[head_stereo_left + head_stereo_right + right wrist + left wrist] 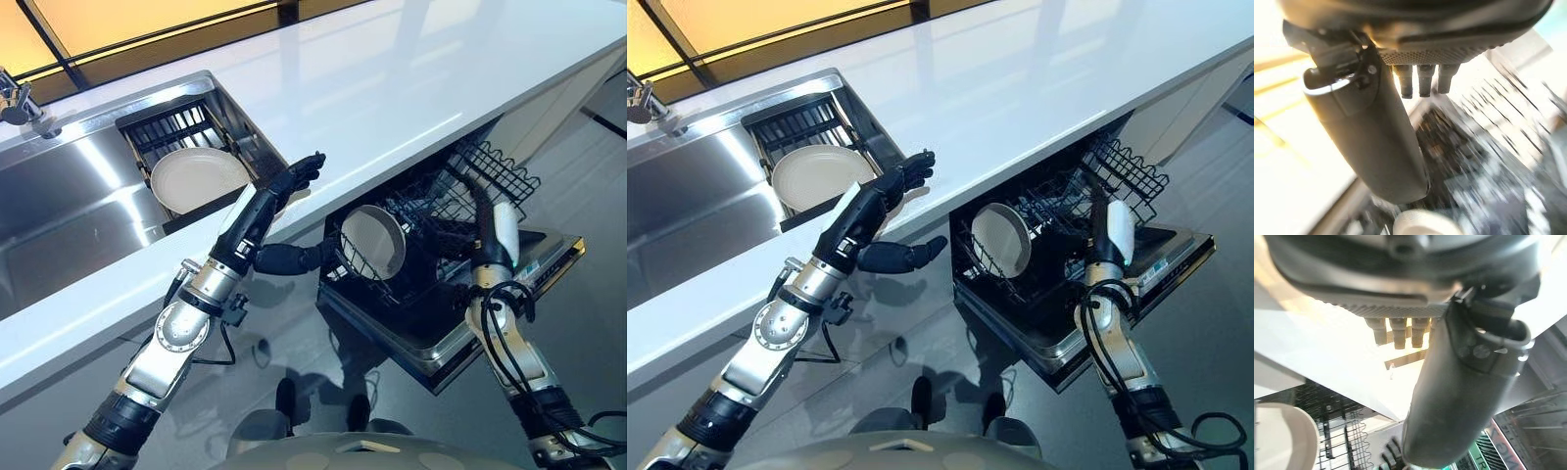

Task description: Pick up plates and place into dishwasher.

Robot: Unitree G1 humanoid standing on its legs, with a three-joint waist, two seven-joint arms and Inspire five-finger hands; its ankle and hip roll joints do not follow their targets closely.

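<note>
A cream plate lies flat, face up, in the dark rack at the right end of the steel sink. A second cream plate stands on edge in the lower rack of the open dishwasher under the counter; its face is turned toward the robot's left and slightly up, and its flat plane runs front to back between the wire tines. In the left wrist view the edge of this upright plate shows beside the rack wires.

The left hand is raised at the front edge of the white counter, just beside the plate in the sink, fingers stretched out and relaxed, thumb pointing toward the dishwasher; it holds nothing. The right hand reaches up over the dishwasher's racks, fingers extended toward the upper wire basket, empty as well. A tap stands at the far left of the sink.
</note>
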